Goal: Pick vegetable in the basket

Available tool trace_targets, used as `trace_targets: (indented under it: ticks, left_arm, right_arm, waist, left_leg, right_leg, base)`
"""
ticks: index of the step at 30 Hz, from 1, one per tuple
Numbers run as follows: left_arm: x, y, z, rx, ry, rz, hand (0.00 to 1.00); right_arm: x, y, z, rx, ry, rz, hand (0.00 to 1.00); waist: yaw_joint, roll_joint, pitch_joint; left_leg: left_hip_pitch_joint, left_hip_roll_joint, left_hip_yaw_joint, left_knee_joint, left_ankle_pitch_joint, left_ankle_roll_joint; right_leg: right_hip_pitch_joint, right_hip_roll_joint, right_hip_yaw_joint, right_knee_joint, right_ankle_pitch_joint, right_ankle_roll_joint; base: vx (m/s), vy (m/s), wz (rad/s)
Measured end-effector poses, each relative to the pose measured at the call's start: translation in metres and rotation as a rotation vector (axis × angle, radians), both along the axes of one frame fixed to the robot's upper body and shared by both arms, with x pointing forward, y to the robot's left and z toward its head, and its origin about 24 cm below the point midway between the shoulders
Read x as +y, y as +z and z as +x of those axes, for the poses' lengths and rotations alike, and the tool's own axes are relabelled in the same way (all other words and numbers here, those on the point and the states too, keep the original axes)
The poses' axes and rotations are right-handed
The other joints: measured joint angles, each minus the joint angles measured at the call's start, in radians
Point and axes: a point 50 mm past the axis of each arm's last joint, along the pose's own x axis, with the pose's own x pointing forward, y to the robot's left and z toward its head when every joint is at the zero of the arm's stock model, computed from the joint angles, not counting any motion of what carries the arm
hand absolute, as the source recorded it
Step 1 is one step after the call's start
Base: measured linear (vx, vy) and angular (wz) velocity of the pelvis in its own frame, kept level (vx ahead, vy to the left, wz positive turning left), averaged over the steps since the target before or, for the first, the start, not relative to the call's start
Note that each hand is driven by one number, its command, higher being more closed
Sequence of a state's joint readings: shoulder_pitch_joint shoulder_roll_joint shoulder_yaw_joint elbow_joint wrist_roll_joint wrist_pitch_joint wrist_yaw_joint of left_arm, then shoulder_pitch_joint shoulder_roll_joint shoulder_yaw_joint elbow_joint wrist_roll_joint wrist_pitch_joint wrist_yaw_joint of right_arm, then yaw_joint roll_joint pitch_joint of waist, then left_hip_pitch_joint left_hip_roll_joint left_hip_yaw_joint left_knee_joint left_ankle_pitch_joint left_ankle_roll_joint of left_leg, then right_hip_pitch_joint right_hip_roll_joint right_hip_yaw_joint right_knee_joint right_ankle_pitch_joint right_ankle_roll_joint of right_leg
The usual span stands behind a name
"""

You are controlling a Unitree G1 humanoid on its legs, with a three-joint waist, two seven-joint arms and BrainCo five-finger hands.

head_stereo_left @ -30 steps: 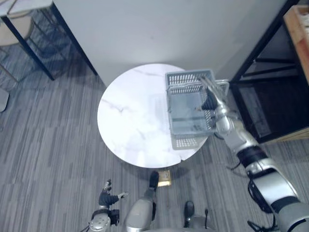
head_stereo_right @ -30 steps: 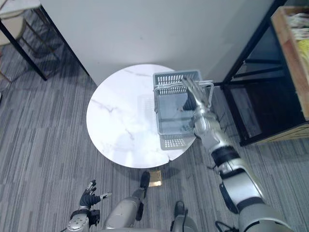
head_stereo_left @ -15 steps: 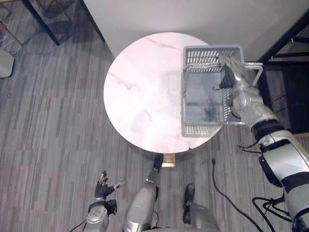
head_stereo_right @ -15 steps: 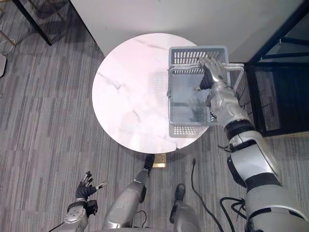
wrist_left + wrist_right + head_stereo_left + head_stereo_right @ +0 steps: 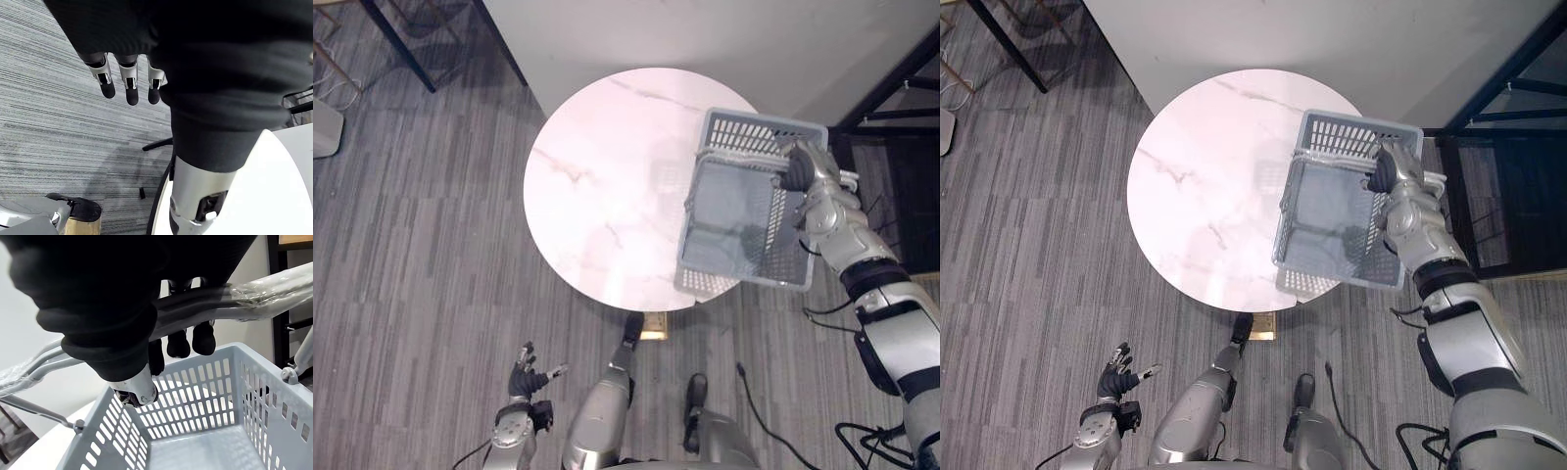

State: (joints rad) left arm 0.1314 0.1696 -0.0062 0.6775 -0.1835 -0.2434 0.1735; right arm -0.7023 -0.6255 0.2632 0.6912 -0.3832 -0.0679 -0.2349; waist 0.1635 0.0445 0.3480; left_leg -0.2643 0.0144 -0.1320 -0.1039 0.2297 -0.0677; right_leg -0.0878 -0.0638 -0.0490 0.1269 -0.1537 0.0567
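Note:
A grey plastic basket (image 5: 759, 125) hangs tilted over the right edge of the round white marble table (image 5: 597, 186), and its inside looks empty. My right hand (image 5: 806, 171) is at the basket's far right corner. Its fingers (image 5: 178, 340) are curled round the basket's wrapped metal handles (image 5: 254, 291), so it is shut on them. At about table height on the left, my left hand (image 5: 522, 372) hangs with straight fingers (image 5: 128, 81) and holds nothing. I see no vegetable.
A black shelf frame (image 5: 891, 88) stands close to the right of the basket. A white wall panel (image 5: 656, 29) runs behind the table. Dark furniture legs (image 5: 401, 49) stand at the far left on the grey striped carpet.
My right hand's fingers have curled round the basket's handles. The basket has come up off the table, tilted, and swung a little right and nearer. The left hand stays as it was.

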Motion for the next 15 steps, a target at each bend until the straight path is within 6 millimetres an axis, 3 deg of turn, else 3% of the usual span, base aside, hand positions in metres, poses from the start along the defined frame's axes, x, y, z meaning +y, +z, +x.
trace_targets:
  ticks: [3, 8, 11, 15]
  left_arm:
    - [0.002, -0.002, -0.004, 0.021, 0.016, 0.002, 0.00]
    - [0.007, -0.003, -0.006, 0.033, 0.043, 0.004, 0.00]
    - [0.019, 0.002, -0.013, 0.015, 0.090, 0.013, 0.00]
    - [0.030, 0.003, -0.027, 0.026, 0.136, 0.026, 0.00]
  right_arm:
    - [0.004, -0.018, -0.018, -0.025, 0.000, 0.155, 1.00]
    - [0.007, -0.049, -0.055, -0.045, -0.023, 0.410, 1.00]
    - [0.012, -0.061, -0.081, -0.072, -0.026, 0.529, 1.00]
    - [0.005, -0.072, -0.112, -0.106, -0.068, 0.648, 1.00]
  waist:
    - [-0.040, -0.005, -0.001]
    - [-0.062, -0.020, -0.003]
    - [-0.080, -0.048, -0.019]
    - [-0.096, -0.086, -0.066]
  left_leg:
    - [0.003, 0.005, -0.002, 0.005, 0.000, 0.000]
    - [0.030, 0.003, 0.028, 0.006, -0.004, -0.001]
    - [0.055, 0.003, 0.061, 0.006, -0.015, 0.000]
    - [0.097, 0.006, 0.120, 0.007, -0.035, 0.005]
  right_leg:
    - [0.013, 0.006, 0.001, -0.018, 0.005, 0.008]
    - [0.033, -0.002, 0.031, -0.026, 0.013, 0.018]
    - [0.043, -0.006, 0.063, -0.026, 0.015, 0.022]
    - [0.056, -0.009, 0.122, -0.027, 0.018, 0.028]
  base:
    - [-0.05, -0.014, -0.01]
    - [0.00, -0.003, -0.17]
    - [0.03, -0.002, -0.30]
    - [0.01, -0.005, -0.40]
